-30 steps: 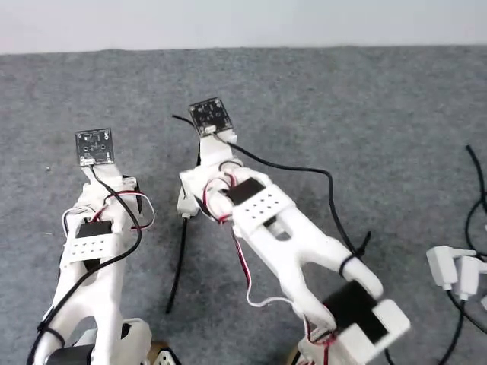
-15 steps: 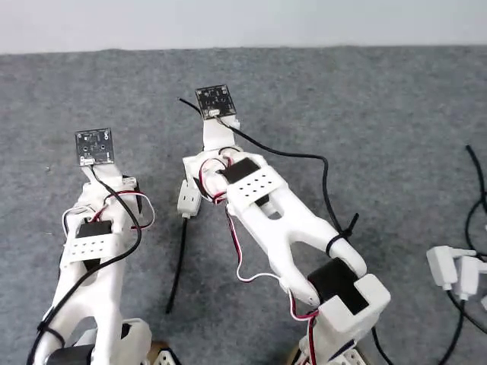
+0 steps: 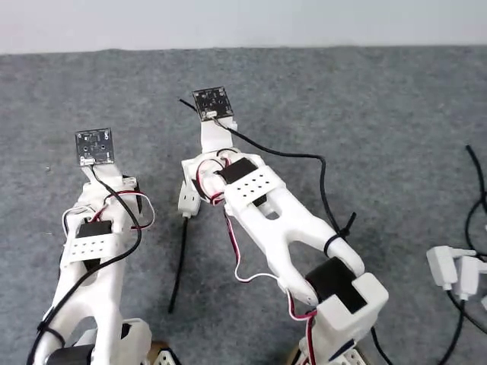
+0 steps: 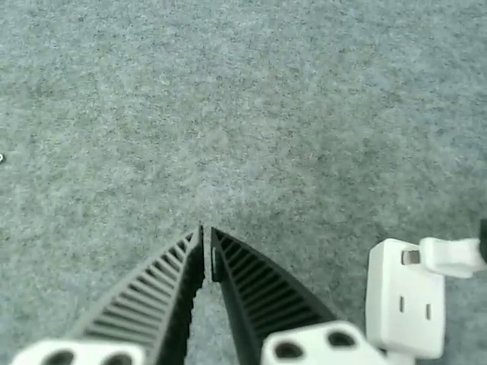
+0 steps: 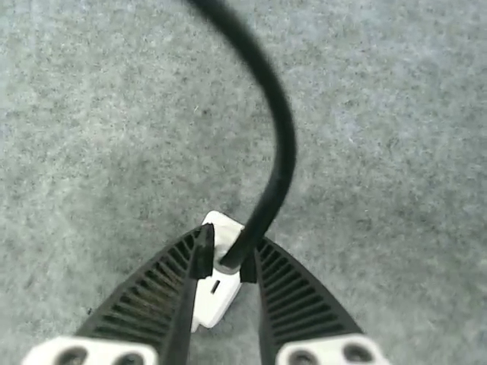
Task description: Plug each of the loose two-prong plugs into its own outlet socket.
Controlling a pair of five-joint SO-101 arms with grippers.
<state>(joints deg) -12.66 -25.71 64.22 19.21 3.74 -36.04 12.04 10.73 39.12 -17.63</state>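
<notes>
Surface: grey carpet [image 3: 365, 114], ending at a pale wall [image 3: 243, 23] along the far edge, with broad bare room ahead of both arms.
Left gripper [image 4: 205, 237]: fingers pressed together, holding nothing, over bare carpet.
Right gripper [image 5: 226, 247]: pinching a white plug [image 5: 218, 228] where its black cord [image 5: 278, 137] enters.
Socket block [image 4: 403, 300]: white, on the carpet between the arms, directly under the right gripper. Whether the prongs are seated cannot be told.
Other socket blocks, with plugs [image 3: 444, 266] in them: two, white, at the carpet's right edge, well apart from both arms, with open carpet between.
</notes>
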